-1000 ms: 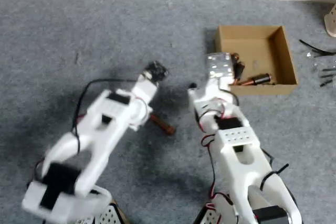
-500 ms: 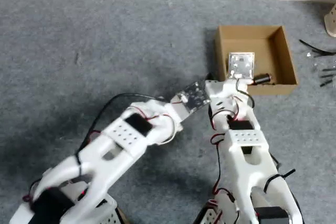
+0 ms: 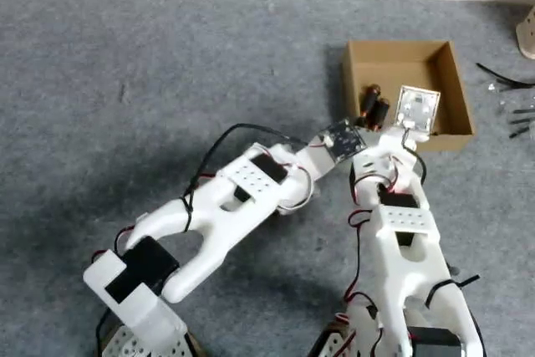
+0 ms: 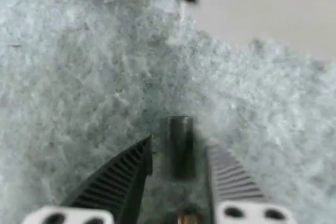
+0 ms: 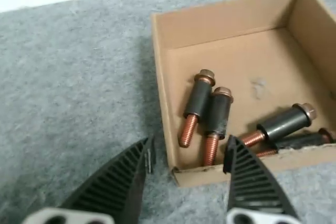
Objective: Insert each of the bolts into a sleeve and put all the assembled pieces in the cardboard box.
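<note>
With 4 assembled pieces lying in the cardboard box below the open right fingers, the left fingers are swinging in, spread around 1 sleeve on the surface.

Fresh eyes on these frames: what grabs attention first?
The cardboard box, at the far right of the grey carpet, has several copper bolts in dark sleeves lying inside. The right gripper hangs open over its near wall. The left gripper, just beside the box, has one more dark sleeve right in front of it.
</note>
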Action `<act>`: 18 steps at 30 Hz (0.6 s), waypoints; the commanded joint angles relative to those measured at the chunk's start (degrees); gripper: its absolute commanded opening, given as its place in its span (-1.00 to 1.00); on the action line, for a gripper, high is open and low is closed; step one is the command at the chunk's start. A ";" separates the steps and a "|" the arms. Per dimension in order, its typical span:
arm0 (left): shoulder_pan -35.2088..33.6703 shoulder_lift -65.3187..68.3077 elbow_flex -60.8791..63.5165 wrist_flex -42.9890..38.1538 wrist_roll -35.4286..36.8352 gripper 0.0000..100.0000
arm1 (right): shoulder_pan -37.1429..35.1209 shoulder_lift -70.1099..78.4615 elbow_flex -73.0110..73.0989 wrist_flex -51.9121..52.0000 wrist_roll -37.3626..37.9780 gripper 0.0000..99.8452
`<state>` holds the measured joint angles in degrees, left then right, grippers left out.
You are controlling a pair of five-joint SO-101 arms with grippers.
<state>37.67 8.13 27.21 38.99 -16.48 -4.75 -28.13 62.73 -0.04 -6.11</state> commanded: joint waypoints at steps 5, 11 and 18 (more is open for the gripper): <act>0.04 -7.96 -4.70 14.77 -10.46 -0.59 | -0.13 -1.89 -0.92 -1.63 -0.70 -0.62; -5.32 -15.60 1.71 23.21 -33.23 -0.59 | -0.13 -1.89 -0.92 -1.63 -0.70 -0.62; -5.49 -15.52 13.49 10.29 -39.65 -0.59 | -0.22 -1.89 -0.92 -1.63 -0.70 -0.62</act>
<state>32.92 -5.93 39.60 53.85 -55.08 -5.36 -28.48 62.64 -0.13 -6.20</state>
